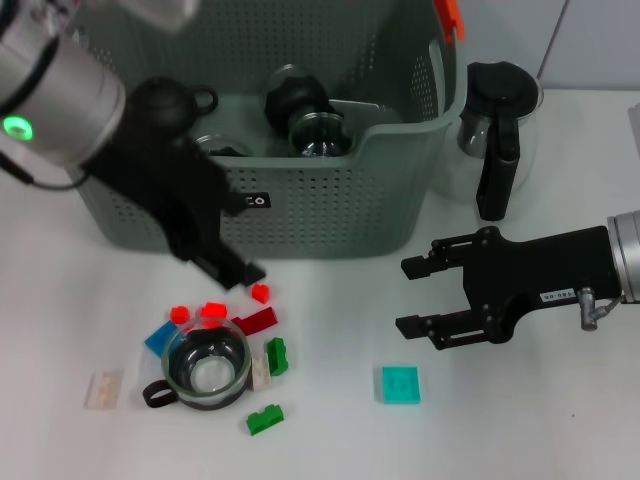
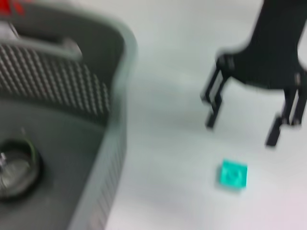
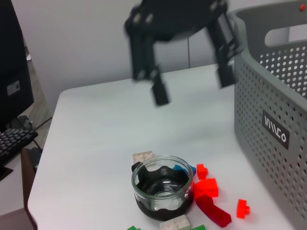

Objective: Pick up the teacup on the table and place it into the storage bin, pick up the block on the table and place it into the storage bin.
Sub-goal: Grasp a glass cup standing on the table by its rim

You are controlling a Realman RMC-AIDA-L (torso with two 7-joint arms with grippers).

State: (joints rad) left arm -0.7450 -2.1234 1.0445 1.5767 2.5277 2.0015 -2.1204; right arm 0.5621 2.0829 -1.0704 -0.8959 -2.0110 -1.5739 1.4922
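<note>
A glass teacup (image 1: pixel 206 365) sits on the white worktop (image 1: pixel 330 430), near the front. Small blocks (image 1: pixel 265 418) lie all around it, red, green, blue and pale. A teal block (image 1: pixel 399 384) lies alone to the right. The right end effector (image 1: pixel 418 296) hangs just past it with fingers spread and empty. The left end effector (image 3: pixel 189 84) is up behind the teacup, spread and empty too. Farther back stands the grey bin (image 1: pixel 330 210). A glass pot (image 1: pixel 497 125) stands beside it.
</note>
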